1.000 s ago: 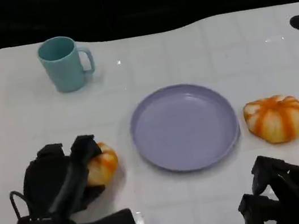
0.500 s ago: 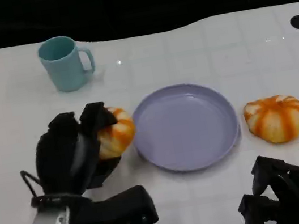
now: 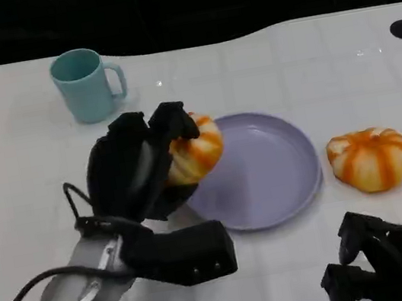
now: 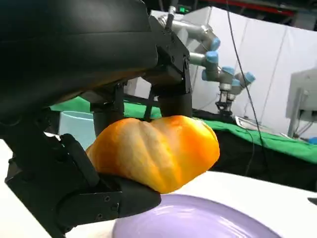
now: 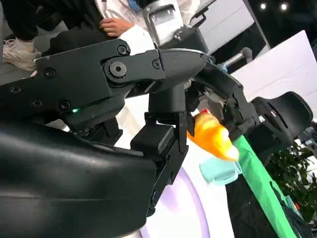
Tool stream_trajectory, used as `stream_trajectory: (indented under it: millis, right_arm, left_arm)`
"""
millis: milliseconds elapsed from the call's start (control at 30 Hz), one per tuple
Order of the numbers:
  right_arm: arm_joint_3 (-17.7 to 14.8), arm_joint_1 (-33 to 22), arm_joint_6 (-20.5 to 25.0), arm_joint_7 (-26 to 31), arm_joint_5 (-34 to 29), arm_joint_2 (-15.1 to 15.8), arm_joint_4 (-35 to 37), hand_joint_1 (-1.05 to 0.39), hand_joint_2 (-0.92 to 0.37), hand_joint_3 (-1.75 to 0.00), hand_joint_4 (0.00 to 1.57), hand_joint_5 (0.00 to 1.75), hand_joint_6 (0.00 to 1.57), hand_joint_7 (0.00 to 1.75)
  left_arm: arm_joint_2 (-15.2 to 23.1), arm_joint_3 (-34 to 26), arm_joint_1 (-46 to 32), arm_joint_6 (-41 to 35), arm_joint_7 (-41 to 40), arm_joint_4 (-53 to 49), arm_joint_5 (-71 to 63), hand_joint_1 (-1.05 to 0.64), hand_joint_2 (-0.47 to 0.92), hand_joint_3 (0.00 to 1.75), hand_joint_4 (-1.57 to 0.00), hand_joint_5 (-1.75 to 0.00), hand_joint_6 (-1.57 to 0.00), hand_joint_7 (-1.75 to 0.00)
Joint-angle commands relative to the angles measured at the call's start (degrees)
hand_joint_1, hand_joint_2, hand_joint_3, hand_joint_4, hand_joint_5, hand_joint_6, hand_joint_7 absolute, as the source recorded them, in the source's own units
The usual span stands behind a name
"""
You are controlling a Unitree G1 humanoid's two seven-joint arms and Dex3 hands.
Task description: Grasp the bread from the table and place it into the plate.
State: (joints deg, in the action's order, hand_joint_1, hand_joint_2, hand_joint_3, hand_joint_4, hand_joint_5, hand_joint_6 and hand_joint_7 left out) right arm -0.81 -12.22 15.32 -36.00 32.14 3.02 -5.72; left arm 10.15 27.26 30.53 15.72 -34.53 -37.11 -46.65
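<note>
Over the plate's [image 3: 269, 185] left rim we carry the bread [image 3: 195, 154] clasped in our left hand [image 3: 139, 172], next easing it inward and letting go.

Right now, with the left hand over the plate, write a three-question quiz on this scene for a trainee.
1. True or false: the left hand holds a bread roll above the near-left rim of the purple plate.
2. Which thing stands at the far left of the table? A) a teal mug B) a glass bowl C) a fork
3. Fill in: a second bread roll lies on the table to the ______ of the plate.

Key: 1 true. 2 A, the teal mug. 3 right, apart from the rim.
</note>
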Motion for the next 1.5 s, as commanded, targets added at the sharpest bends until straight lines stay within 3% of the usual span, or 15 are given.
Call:
stream_trajectory:
  millis: [33, 133, 333, 500, 533, 567, 600, 700, 800, 900, 1067, 1267, 1500]
  right_arm:
    - [0.0, -0.5, 0.1, 0.0, -0.2, 1.1, -0.8, -0.73, -0.92, -0.22, 0.87, 1.61, 0.77, 1.32]
    - [0.0, -0.6, 0.2, 0.2, -0.1, 1.1, -1.1, -0.74, -0.92, -0.21, 0.88, 1.61, 0.78, 1.33]
    - [0.1, -1.0, -0.3, 0.0, -0.1, 0.9, -1.1, -0.74, -0.92, -0.21, 0.89, 1.58, 0.79, 1.31]
    - [0.1, -1.0, -0.3, 0.1, -0.2, 0.9, -1.3, -0.73, -0.92, -0.21, 0.90, 1.58, 0.79, 1.31]
    - [0.1, -1.0, -0.2, 0.1, -0.2, 0.9, -1.3, -0.73, -0.92, -0.22, 0.90, 1.57, 0.79, 1.31]
    - [0.1, -1.0, -0.1, 0.1, -0.1, 0.9, -1.3, -0.73, -0.92, -0.22, 0.90, 1.57, 0.79, 1.31]
    - [0.1, -1.0, -0.1, 0.1, 0.0, 0.9, -1.3, -0.73, -0.92, -0.22, 0.90, 1.57, 0.79, 1.31]
    - [0.2, -1.0, -0.3, 0.1, -0.3, 0.9, -1.3, -0.73, -0.92, -0.22, 0.90, 1.58, 0.79, 1.31]
    - [0.4, -1.1, -0.2, 0.2, -0.5, 1.0, -1.5, -0.74, -0.92, -0.22, 0.90, 1.58, 0.79, 1.31]
    - [0.4, -1.1, -0.6, 0.2, -0.6, 1.0, -1.5, -0.74, -0.92, -0.22, 0.90, 1.59, 0.79, 1.31]
    - [0.1, -1.2, 0.2, 0.3, -0.1, 0.9, -1.8, -0.73, -0.92, -0.21, 0.89, 1.58, 0.78, 1.31]
    - [0.1, -1.1, -0.3, 0.0, -0.4, 0.9, -1.6, -0.74, -0.92, -0.22, 0.88, 1.60, 0.78, 1.31]
    - [0.1, -1.1, 0.3, 0.6, -0.2, 0.8, -1.8, -0.74, -0.92, -0.21, 0.88, 1.59, 0.78, 1.31]
  left_arm:
    - [-1.8, 1.4, 4.4, 1.5, -1.2, -6.0, -0.4, -0.10, 0.26, 1.29, -0.95, -1.75, -0.76, -1.75]
    - [-3.1, 2.3, 6.3, 1.3, -0.9, -9.3, -0.8, -0.11, 0.26, 1.23, -0.95, -1.75, -0.75, -1.75]
    - [-5.4, 4.9, 9.8, 0.1, 0.3, -15.0, -1.7, -0.16, 0.46, 0.95, -0.93, -1.75, -0.83, -1.50]
    - [-6.5, 5.5, 12.1, 0.7, 6.4, -18.4, 0.3, -0.18, 0.61, 0.76, -0.84, -1.75, -0.74, -1.61]
    - [-6.5, 5.5, 12.5, 1.0, 8.3, -18.7, 1.0, -0.18, 0.64, 0.69, -0.82, -1.75, -0.75, -1.53]
    - [-6.5, 5.4, 12.8, 1.1, 9.8, -18.9, 1.4, -0.19, 0.69, 0.55, -0.82, -1.52, -0.82, -1.17]
    - [-6.4, 5.5, 13.1, 0.6, 11.7, -18.7, 1.6, -0.20, 0.74, 0.45, -0.83, -1.39, -0.88, -0.95]
    - [-5.8, 6.5, 13.6, -1.6, 18.6, -17.1, 1.2, -0.25, 0.88, 0.19, -0.76, -0.89, -0.83, -0.30]
    - [-5.2, 7.0, 13.4, -4.4, 24.6, -14.3, 1.1, -0.46, 0.92, 0.15, -0.59, -0.60, -0.62, -0.05]
    - [-4.6, 7.2, 12.4, -6.9, 29.3, -11.1, 1.2, -0.73, 0.92, 0.23, -0.49, -0.32, -0.42, -0.01]
    - [-3.2, 8.4, 11.4, -10.9, 36.1, -6.2, 0.1, -0.94, 0.92, 0.38, -0.31, -0.10, -0.17, 0.00]
    - [-0.7, 7.9, 9.7, -12.5, 41.3, 0.4, 1.2, -1.04, 0.92, 0.49, -0.18, -0.01, -0.06, 0.00]
    - [1.7, 5.5, 6.8, -11.9, 43.3, 6.9, 3.9, -1.04, 0.92, 0.48, -0.26, -0.05, -0.12, -0.03]
